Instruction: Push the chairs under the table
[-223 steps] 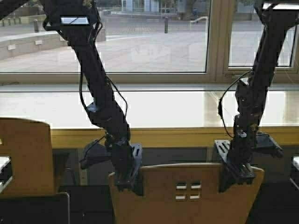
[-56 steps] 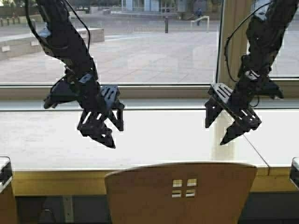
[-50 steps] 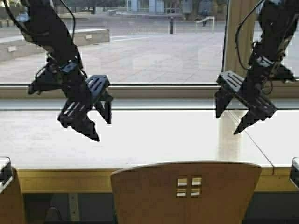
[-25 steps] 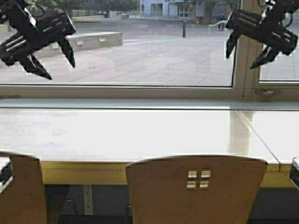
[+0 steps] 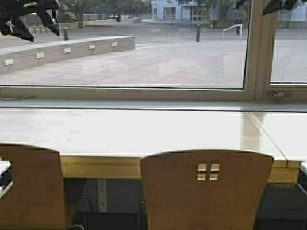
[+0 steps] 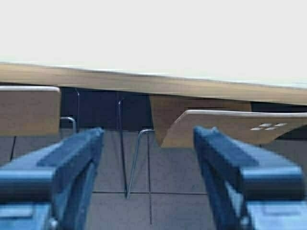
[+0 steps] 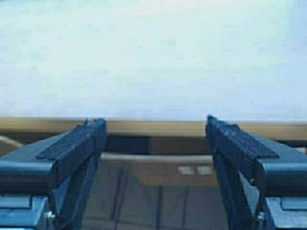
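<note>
A tan plywood chair (image 5: 206, 191) with four small square holes stands at the table (image 5: 144, 129), its backrest close to the yellowish front edge. A second chair (image 5: 31, 187) stands at the left. Both arms are raised high, clear of the chairs. My left gripper (image 5: 29, 17) is at the top left corner, open and empty. My right gripper (image 5: 283, 4) barely shows at the top right. The left wrist view shows the open left gripper (image 6: 148, 139) above both chair backs (image 6: 230, 127). The right wrist view shows the open right gripper (image 7: 154, 124) above the chair (image 7: 182, 170).
A wide window (image 5: 144, 52) with a sill runs behind the table, with a paved yard outside. A seam (image 5: 266, 134) splits the table top at the right. Dark floor tiles (image 6: 144, 211) and thin chair legs (image 6: 136, 163) lie below the table.
Both arms have lifted off the chair back and swung up and outward to the top corners, grippers open. The robot has moved: the scene has shifted right and the left chair has come further into view.
</note>
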Robot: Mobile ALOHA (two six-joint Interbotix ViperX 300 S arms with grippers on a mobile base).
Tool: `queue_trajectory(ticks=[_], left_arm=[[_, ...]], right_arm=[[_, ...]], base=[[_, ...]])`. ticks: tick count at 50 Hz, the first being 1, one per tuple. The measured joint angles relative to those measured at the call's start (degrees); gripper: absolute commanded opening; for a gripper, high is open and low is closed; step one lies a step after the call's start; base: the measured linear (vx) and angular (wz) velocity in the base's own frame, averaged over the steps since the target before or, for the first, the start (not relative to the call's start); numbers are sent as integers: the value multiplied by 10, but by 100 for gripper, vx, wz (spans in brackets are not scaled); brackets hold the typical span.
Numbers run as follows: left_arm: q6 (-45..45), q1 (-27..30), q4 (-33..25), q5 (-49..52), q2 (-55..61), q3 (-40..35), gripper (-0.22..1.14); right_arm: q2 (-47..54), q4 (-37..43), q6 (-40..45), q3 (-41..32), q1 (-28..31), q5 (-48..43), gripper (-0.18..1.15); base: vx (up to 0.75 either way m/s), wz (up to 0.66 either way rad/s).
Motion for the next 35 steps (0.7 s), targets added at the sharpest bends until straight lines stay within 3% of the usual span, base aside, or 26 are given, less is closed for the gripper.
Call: queue_trajectory(ticks=[12, 35], left_arm=[[-3, 2, 0, -4, 3, -4, 91], [2, 4, 1, -4, 18, -10, 91]], right_arm=[[10, -1, 0, 32, 3, -78, 94], [12, 6, 4, 33, 28, -54, 94]], base=[[-23, 28], [-23, 48]])
